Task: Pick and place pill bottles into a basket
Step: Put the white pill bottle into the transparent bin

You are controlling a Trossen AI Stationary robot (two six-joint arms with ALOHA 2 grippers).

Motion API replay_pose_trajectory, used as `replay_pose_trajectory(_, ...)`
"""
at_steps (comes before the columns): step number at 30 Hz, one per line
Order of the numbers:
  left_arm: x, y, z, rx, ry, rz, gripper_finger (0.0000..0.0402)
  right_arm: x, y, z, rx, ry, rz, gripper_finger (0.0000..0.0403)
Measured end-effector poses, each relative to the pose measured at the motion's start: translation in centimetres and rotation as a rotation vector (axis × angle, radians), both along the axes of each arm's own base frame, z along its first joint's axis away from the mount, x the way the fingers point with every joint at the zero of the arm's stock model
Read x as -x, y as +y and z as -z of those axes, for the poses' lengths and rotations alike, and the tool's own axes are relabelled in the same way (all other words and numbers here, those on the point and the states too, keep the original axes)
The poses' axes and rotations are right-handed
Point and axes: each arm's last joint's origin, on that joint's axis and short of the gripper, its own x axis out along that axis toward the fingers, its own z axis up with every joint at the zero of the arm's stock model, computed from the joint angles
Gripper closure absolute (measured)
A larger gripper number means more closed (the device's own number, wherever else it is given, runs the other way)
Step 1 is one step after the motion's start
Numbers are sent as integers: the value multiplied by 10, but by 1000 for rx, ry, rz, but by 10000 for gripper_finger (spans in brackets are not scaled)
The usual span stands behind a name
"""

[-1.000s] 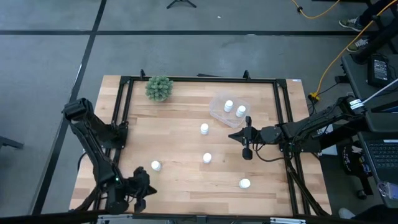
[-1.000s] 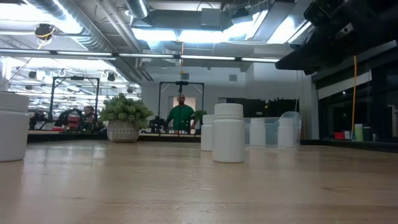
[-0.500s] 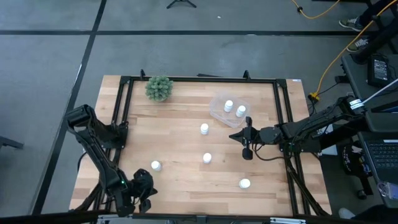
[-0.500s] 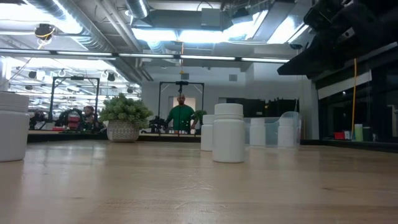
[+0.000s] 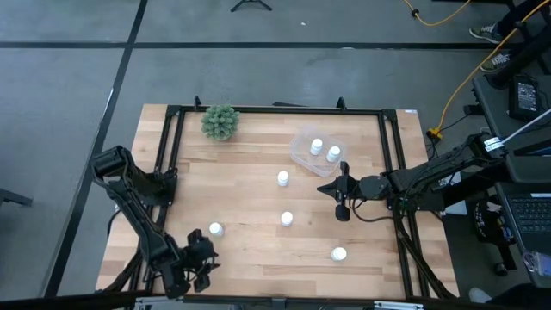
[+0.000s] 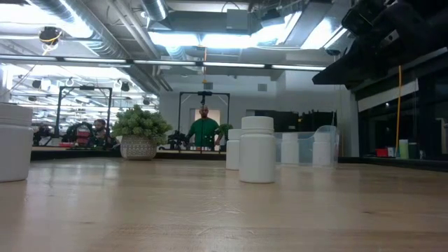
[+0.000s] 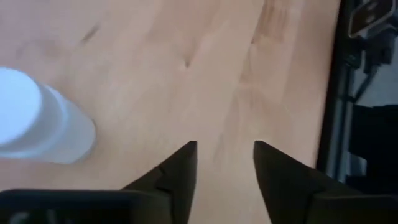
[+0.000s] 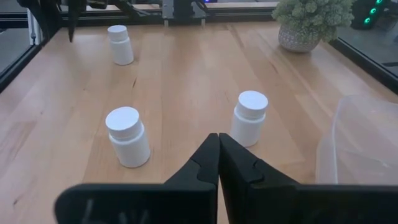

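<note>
A light wooden table (image 5: 258,198) edged by a black metal frame stands on a grey floor marked with dark tape lines. Six white pill bottles sit upright: two inside the clear plastic basket (image 5: 303,156) near the table's far right, and four loose on the wood — one mid-table bottle (image 5: 282,178), a second bottle (image 5: 287,219) nearer the front, a front-right bottle (image 5: 339,254), and a front-left bottle (image 5: 215,230). A small green potted plant (image 5: 220,122) sits at the far left corner.

The left gripper (image 5: 200,269) hangs over the front-left edge, just beside the front-left bottle, its fingers (image 7: 180,171) spread apart and empty. The right gripper (image 5: 343,186) hovers beside the basket, fingers pressed together, holding nothing.

Across the table, the low view shows a bright workshop with ceiling lights and a person (image 6: 204,131) in a green top standing far behind.
</note>
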Motion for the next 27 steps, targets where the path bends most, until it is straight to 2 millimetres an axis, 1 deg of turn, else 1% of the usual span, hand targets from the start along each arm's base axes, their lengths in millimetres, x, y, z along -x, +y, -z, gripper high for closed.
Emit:
replay_pose_trajectory(7,1,6,2,-60,20,-17,186,0,0,0,-41,-6,16,393)
replay_pose_trajectory(13,4,9,4,-65,86,-18,154,0,0,0,-45,-6,18,393)
replay_pose_trajectory(17,6,13,5,-75,109,-65,147,0,0,0,-45,-6,17,393)
replay_pose_trajectory(24,14,23,8,-101,154,-182,146,0,0,0,-44,-6,17,393)
replay_pose_trajectory(27,14,25,8,-97,148,-225,146,0,0,0,-44,-6,17,393)
